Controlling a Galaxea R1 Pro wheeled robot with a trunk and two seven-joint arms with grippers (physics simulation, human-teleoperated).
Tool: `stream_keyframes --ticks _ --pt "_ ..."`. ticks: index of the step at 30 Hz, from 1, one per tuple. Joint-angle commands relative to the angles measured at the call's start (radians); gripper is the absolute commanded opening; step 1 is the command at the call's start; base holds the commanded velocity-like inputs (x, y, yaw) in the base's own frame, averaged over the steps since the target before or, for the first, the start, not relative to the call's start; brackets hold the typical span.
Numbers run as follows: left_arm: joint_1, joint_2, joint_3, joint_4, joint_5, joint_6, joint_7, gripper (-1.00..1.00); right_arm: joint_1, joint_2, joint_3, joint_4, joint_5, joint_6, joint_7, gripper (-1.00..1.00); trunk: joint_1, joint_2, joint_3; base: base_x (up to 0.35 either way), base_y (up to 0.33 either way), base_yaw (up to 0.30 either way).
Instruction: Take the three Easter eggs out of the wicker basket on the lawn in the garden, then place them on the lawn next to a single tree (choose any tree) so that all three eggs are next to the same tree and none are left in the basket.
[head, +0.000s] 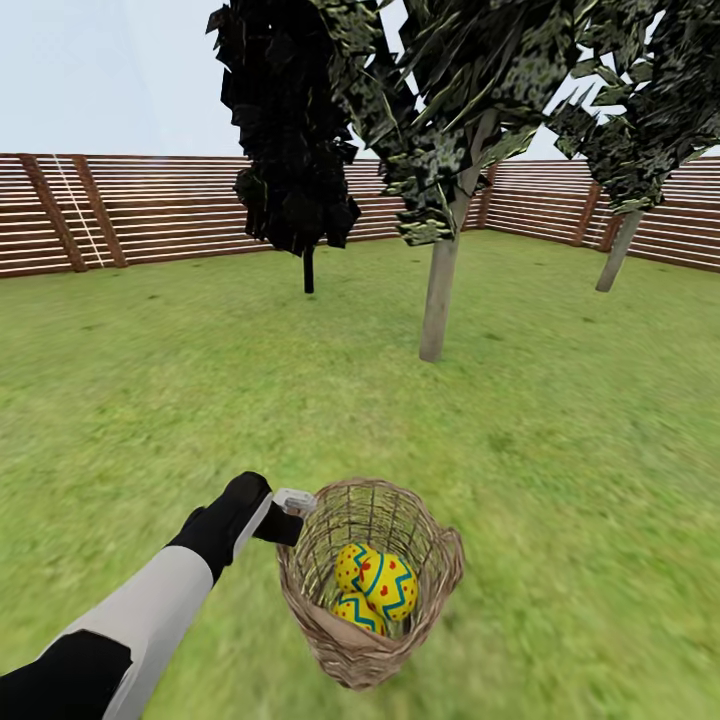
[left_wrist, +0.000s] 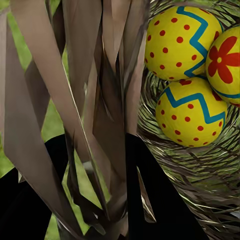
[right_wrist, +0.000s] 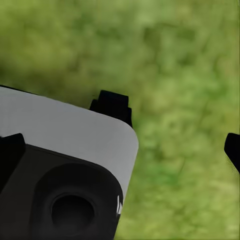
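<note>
Wicker basket (head: 371, 585) rim against left jaws (head: 292, 512)

3 Easter eggs (left_wrist: 192, 117) lie inside the wicker basket (left_wrist: 210, 175).

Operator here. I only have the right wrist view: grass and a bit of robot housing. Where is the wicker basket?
Observer: The wicker basket is held above the lawn straight ahead, with the left gripper at its rim.
Operator: Any eggs in it?
Observer: All three Easter eggs lie inside.
Operator: Which tree looks closest?
Observer: The pale-trunked tree, beyond the basket and slightly to the right.
</note>
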Motion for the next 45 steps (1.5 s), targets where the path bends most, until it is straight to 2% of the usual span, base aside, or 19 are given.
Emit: stream_keyframes --ticks 1,37,45 --pt "-0.001 0.000 -0.003 -0.001 0.019 0.005 0.002 -1.00 -0.001 0.000 -0.008 0.002 0.008 0.000 0.002 1.00 0.000 0.000 -0.001 0.283 0.136 0.000" --pt "-0.001 0.002 -0.002 -0.001 0.018 0.005 0.002 -1.00 -0.001 0.000 -0.008 0.003 0.008 0.001 0.002 1.00 0.000 0.000 -0.001 0.283 0.136 0.000" --pt "-0.001 0.002 -0.003 -0.004 0.019 0.005 0.000 -1.00 0.001 -0.001 -0.008 0.003 0.008 0.001 0.010 1.00 0.000 0.000 0.002 0.289 0.130 -0.215"
